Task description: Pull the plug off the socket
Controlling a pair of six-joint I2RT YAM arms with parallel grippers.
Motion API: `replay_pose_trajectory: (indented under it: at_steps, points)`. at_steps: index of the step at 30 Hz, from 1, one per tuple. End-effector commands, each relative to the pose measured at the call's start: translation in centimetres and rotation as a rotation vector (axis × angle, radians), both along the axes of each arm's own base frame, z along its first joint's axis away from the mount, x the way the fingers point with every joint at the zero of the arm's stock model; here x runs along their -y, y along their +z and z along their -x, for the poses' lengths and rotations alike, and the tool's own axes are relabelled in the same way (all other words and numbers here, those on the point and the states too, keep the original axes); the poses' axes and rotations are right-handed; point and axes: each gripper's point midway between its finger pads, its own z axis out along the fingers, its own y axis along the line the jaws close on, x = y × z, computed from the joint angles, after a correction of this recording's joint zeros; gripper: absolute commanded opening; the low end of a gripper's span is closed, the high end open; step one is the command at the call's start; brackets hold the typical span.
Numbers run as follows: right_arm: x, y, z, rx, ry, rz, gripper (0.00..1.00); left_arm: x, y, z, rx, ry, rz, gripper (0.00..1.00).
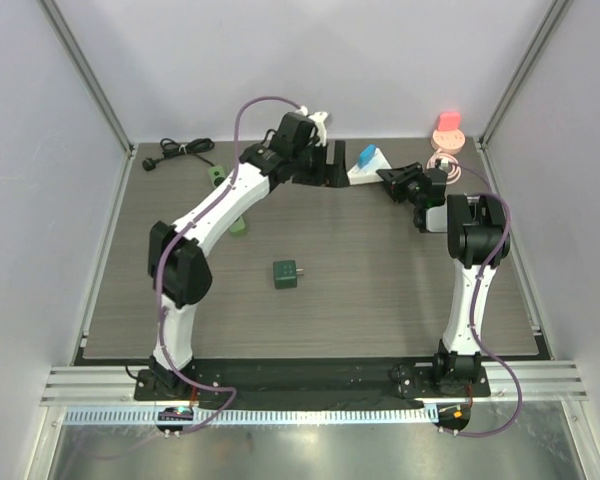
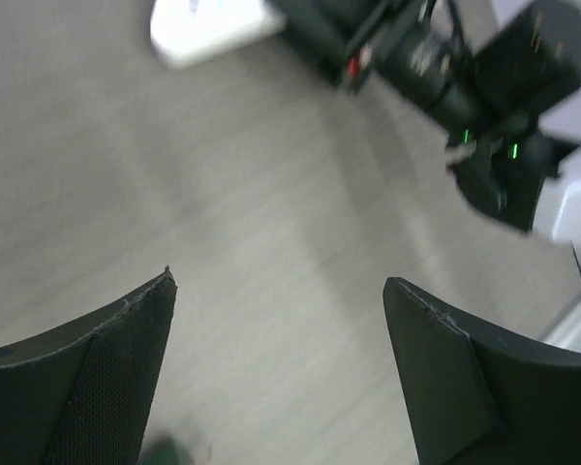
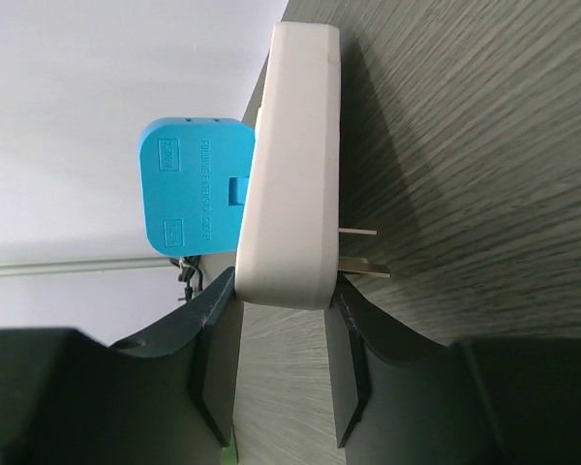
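While the right end effector (image 3: 283,286) is closed on the lower end of the white socket (image 3: 290,145), one finger pressing each broad face, the blue plug (image 3: 194,184) sits seated in the socket's left face in the right wrist view. The socket's long axis runs up that frame, away from the fingers. The plug projects at right angles to this axis, toward the left of the frame, and two metal pins (image 3: 360,252) project from the opposite face toward the desk (image 3: 484,145). The extraction axis is therefore judged to run leftward in that view, square to the socket body. In the top view the assembly lies at upper centre of the frame, between the two arms, with the plug on the upper left side of the socket. The left end effector (image 2: 276,281) is open and empty; only bare desk shows between its fingers, and a blurred white shape, probably the socket, lies beyond them at the upper left of the left wrist view. The left arm is the free arm and stands just beside the plug, so the plug is judged to be its target. The plug is not yet between the left fingers and not yet separated.
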Motion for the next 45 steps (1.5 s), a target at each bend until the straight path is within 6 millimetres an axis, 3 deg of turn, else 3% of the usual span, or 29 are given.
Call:
replay_pose_trajectory:
  at_steps: [1,2,3,4,6,7,8,12,17,23,27,40,44,45]
  points:
    - [0.8,2.6,-1.1,0.099,-0.004,0.006,0.01,2.8,-0.6,-4.3,0.125,-0.009,-0.005,0.88]
    - [0.9,2.9,-1.3,0.119,-0.010,-0.012,0.01,3.8,1.2,-5.7,0.192,-0.003,0.024,0.88]
    - [0.9,2.6,-1.2,0.110,-0.017,-0.038,0.01,4.5,1.1,-6.6,0.223,-0.005,0.032,0.88]
    - [0.9,2.0,-1.1,0.107,-0.014,-0.050,0.01,5.9,0.7,-8.5,0.270,0.002,0.061,0.87]
    - [1.2,1.7,-1.3,0.106,-0.019,-0.066,0.01,6.9,-0.1,-10.6,0.315,0.029,0.078,0.85]
    - [1.2,1.7,-1.4,0.107,-0.017,-0.074,0.01,7.5,-2.4,-11.8,0.311,0.049,0.080,0.84]
    - [1.3,1.3,-1.3,0.099,-0.016,-0.075,0.01,8.3,-1.4,-13.1,0.367,0.067,0.131,0.83]
    - [1.2,0.9,-1.0,0.093,0.008,-0.079,0.01,10.0,-3.7,-15.6,0.429,0.134,0.179,0.78]
    - [0.6,0.4,0.3,0.079,0.044,-0.102,0.01,10.5,-6.1,-16.8,0.484,0.198,0.135,0.79]
    - [-0.8,0.7,1.5,0.072,0.103,-0.140,0.01,10.2,-7.2,-17.3,0.493,0.227,0.123,0.74]
    - [-1.3,0.9,2.7,0.060,0.127,-0.115,0.01,10.4,-6.7,-17.4,0.506,0.233,0.154,0.70]
    - [-2.9,1.8,3.5,0.073,0.174,-0.109,0.01,11.3,-7.8,-17.3,0.494,0.205,0.190,0.42]
    - [-3.2,2.1,3.3,0.083,0.185,-0.109,0.01,11.3,-8.7,-17.2,0.477,0.203,0.175,0.29]
    - [-3.2,2.2,3.0,0.089,0.187,-0.106,0.03,11.3,-8.6,-17.2,0.474,0.202,0.171,0.19]
